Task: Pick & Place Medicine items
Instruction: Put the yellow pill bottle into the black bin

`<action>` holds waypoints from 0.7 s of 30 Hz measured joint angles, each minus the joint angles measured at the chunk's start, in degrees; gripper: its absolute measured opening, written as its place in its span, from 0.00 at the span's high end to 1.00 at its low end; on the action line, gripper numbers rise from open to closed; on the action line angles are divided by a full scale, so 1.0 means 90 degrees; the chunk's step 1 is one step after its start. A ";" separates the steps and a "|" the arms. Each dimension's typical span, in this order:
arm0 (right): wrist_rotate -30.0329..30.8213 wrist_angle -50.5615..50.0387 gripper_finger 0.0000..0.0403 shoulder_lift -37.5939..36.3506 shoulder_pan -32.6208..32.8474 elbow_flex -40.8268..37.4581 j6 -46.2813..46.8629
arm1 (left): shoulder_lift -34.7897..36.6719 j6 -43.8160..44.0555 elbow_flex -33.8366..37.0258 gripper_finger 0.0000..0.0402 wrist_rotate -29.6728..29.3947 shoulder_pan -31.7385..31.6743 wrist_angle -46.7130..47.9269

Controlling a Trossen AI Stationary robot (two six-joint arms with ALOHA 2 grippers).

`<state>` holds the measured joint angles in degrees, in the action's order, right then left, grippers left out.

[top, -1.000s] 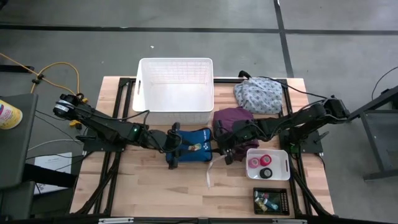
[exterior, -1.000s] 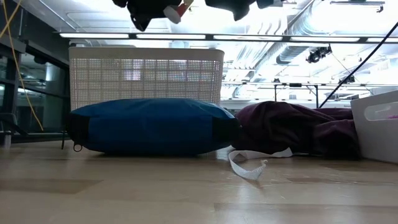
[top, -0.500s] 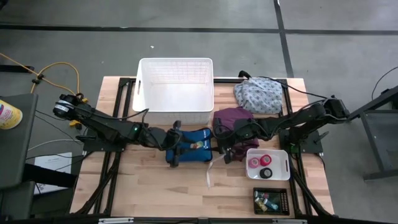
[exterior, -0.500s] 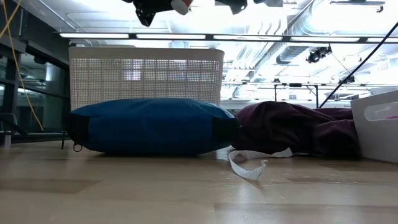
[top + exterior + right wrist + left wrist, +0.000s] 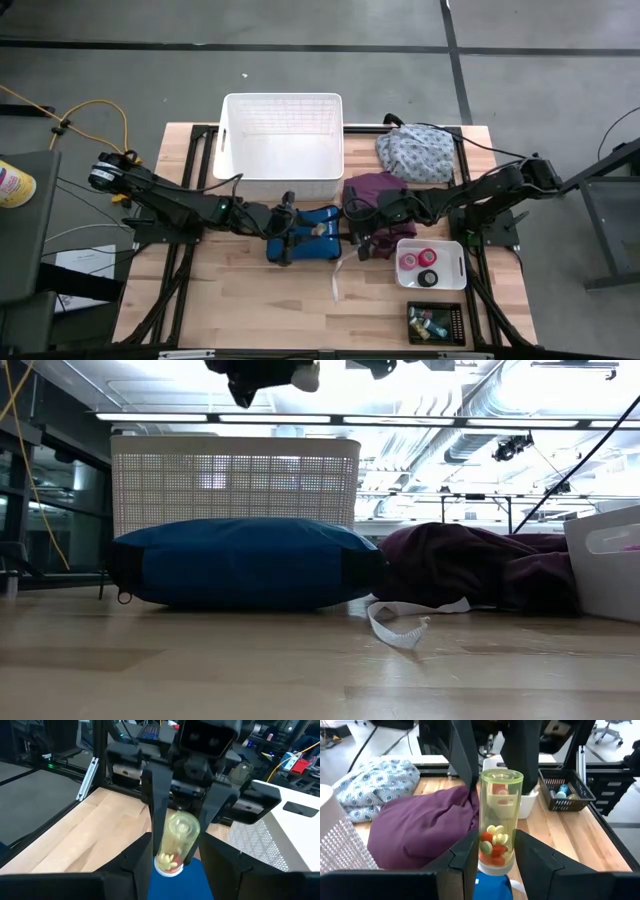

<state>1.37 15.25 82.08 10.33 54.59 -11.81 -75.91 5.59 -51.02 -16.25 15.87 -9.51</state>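
Left gripper clamps the greenish pill vial upright above the blue zip pouch. Right gripper, part-open, holds nothing. Keep the vial vertical during transfer.

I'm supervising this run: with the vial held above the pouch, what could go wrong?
1. The left pincer grips the vial by one end; it could tip or slip, drop onto the pouch and roll away.
2. The right pincer sits close, facing it; a misjudged approach could knock the vial loose.
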 joint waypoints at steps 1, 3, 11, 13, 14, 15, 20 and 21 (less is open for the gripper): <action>0.0000 -0.0009 0.63 0.0000 0.0000 0.0000 0.0002 | -0.0014 -0.0022 0.0001 0.72 -0.0006 0.0009 -0.0066; -0.0002 -0.0018 0.63 0.0000 0.0000 0.0000 0.0003 | -0.0015 -0.0025 -0.0001 0.72 -0.0015 0.0016 -0.0106; -0.0005 -0.0001 0.63 0.0000 0.0000 0.0000 0.0002 | -0.0025 -0.0035 -0.0001 0.72 -0.0012 0.0018 -0.0248; -0.0005 -0.0001 0.63 0.0000 0.0000 0.0000 0.0002 | -0.0025 -0.0113 -0.0001 0.72 -0.0012 0.0018 -0.0332; -0.0005 -0.0001 0.63 0.0000 0.0000 0.0000 0.0002 | -0.0025 -0.0122 -0.0001 0.72 -0.0010 0.0018 -0.0361; -0.0005 0.0004 0.63 0.0000 0.0000 0.0000 0.0002 | -0.0025 -0.0122 -0.0001 0.72 -0.0008 0.0018 -0.0384; -0.0049 0.0156 0.63 0.0000 0.0000 0.0000 0.0002 | -0.0025 -0.0125 -0.0001 0.72 -0.0005 0.0018 -0.0426; -0.0081 0.0169 0.63 0.0000 0.0000 0.0000 0.0002 | -0.0025 -0.0125 -0.0001 0.72 -0.0004 0.0018 -0.0430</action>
<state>0.63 16.77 82.08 10.33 54.59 -11.79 -76.14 4.47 -51.03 -16.29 16.03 -13.38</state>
